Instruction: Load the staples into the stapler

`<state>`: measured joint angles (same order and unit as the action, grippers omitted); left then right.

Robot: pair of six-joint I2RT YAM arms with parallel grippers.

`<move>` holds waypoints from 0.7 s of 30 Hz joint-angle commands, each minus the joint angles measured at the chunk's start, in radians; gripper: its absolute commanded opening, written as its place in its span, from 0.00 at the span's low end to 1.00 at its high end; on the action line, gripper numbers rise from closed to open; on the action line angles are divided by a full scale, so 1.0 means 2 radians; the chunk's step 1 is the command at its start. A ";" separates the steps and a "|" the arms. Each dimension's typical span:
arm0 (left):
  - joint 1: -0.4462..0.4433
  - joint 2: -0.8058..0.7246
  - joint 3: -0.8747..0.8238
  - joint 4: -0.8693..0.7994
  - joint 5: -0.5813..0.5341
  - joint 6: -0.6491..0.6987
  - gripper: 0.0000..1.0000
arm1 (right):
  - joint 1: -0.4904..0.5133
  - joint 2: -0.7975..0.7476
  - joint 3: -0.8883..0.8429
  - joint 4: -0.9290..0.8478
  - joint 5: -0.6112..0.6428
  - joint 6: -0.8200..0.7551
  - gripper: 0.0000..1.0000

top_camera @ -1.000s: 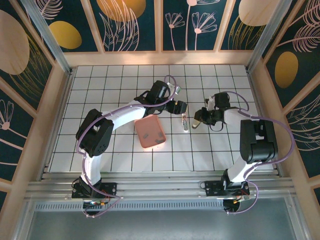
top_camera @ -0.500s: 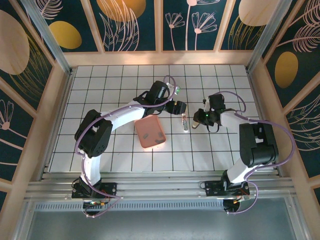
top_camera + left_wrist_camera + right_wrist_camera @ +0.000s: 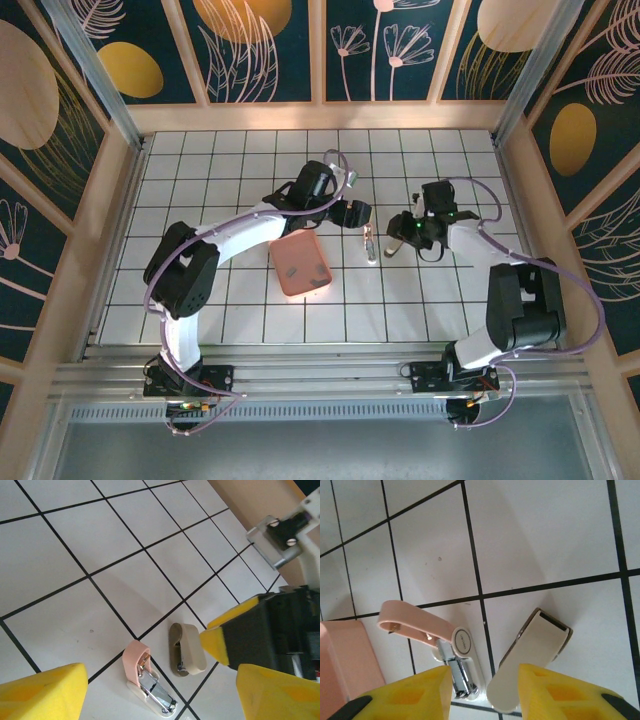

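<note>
The stapler [image 3: 148, 676] lies on the white tiles with its pale pink lid [image 3: 415, 622] swung up and its metal channel [image 3: 462, 675] bare. A beige oblong piece [image 3: 530, 662] lies right beside it. My right gripper [image 3: 482, 692] is open. Its yellow fingers [image 3: 405, 697] straddle the near ends of the stapler and the beige piece, gripping neither. My left gripper [image 3: 159, 695] hovers open above the stapler, with nothing between its fingers. In the top view the stapler [image 3: 370, 243] sits between the left gripper [image 3: 352, 213] and the right gripper [image 3: 397, 237]. The staples are in the pink tray.
A salmon-pink square tray [image 3: 300, 263] stands just left of the stapler, and its corner [image 3: 340, 665] shows in the right wrist view. Wooden walls [image 3: 110, 210] ring the tiled table, with bare tiles along the far and near rows.
My right gripper's jaws have parted from shut to open at the stapler's end. My left gripper has drawn back slightly to the left. The stapler and tray have not moved.
</note>
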<state>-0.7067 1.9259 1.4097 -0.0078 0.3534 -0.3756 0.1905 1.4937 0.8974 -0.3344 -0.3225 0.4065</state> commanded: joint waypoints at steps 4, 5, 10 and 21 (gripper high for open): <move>0.003 -0.015 -0.006 0.010 -0.007 -0.007 0.78 | -0.002 -0.011 0.003 -0.058 0.024 0.045 0.47; 0.003 -0.014 -0.006 0.011 -0.007 -0.007 0.78 | -0.001 -0.008 0.003 -0.058 0.025 0.047 0.48; 0.003 -0.015 -0.005 0.010 -0.007 -0.006 0.78 | 0.004 0.022 0.009 -0.055 0.029 0.047 0.51; 0.003 -0.016 -0.004 0.010 -0.008 -0.004 0.78 | 0.016 0.071 0.027 -0.036 0.019 0.032 0.52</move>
<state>-0.7067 1.9247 1.4040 -0.0032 0.3496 -0.3759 0.2070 1.6115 0.9123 -0.4080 -0.2890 0.4808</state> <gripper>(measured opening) 0.779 0.520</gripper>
